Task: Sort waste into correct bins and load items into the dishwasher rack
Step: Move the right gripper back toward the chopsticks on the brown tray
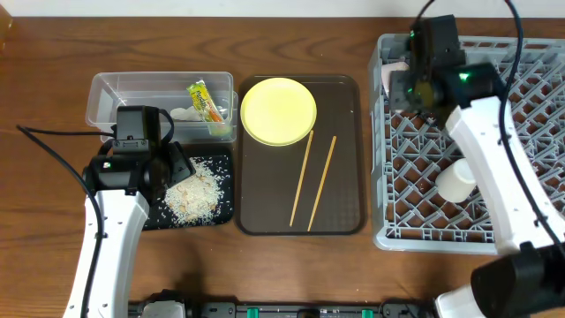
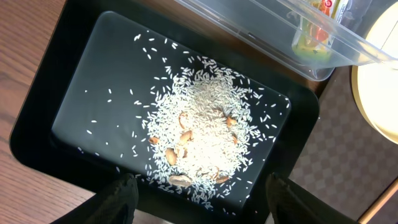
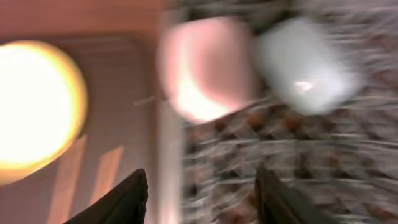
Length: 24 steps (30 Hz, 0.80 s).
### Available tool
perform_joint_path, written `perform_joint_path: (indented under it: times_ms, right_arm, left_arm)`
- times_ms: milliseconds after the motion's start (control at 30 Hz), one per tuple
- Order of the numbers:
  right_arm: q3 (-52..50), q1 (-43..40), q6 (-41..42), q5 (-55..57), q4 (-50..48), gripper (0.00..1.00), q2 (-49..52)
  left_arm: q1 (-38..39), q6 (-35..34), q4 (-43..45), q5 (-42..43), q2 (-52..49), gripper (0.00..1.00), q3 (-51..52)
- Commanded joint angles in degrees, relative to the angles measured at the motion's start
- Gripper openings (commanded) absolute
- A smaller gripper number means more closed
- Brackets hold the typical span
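Observation:
My left gripper (image 1: 177, 166) (image 2: 199, 190) is open and empty, hovering over the near edge of the black tray (image 1: 225, 212) (image 2: 81, 87). The tray holds a pile of rice scraps (image 1: 192, 194) (image 2: 205, 134). The clear tub (image 1: 106, 93) (image 2: 273, 37) holds the green-and-orange wrapper (image 1: 203, 100) and the white tissue (image 1: 184, 113). The yellow plate (image 1: 278, 109) (image 3: 34, 109) and the chopsticks (image 1: 313, 179) lie on the brown tray. My right gripper (image 1: 413, 87) (image 3: 199, 186) is open and empty over the grey rack's (image 1: 530, 97) back-left corner. The blurred right wrist view shows two pale dishes (image 3: 208, 65) (image 3: 305, 62) in the rack. A pale cup (image 1: 456, 181) lies in the rack. I see a light blue bowl.
The brown serving tray (image 1: 344, 194) sits between the black tray and the rack. The clear tub stands directly behind the black tray. A black cable (image 1: 53, 163) runs across the wooden table at the left.

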<state>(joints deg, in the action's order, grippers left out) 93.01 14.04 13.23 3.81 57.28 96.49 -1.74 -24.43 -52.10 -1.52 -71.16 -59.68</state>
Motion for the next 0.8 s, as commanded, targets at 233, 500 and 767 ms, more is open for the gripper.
perform_joint_path:
  times_ms: [233,500,767]
  right_arm:
    - [-3.8,15.4,9.4,-7.3,4.9,0.53,3.4]
    - [-17.2,20.5,21.1,-3.8,-3.0,0.44,4.2]
    - [-31.1,22.0,21.5,-3.8,-21.0,0.44,4.5]
  left_arm:
    - [-0.2,-0.3,-0.1,-0.5,0.1,0.69,-0.3]
    - [-0.2,-0.3,-0.2,-0.5,0.1,0.69,-0.3]
    - [-0.2,-0.3,-0.2,-0.5,0.1,0.69,-0.3]
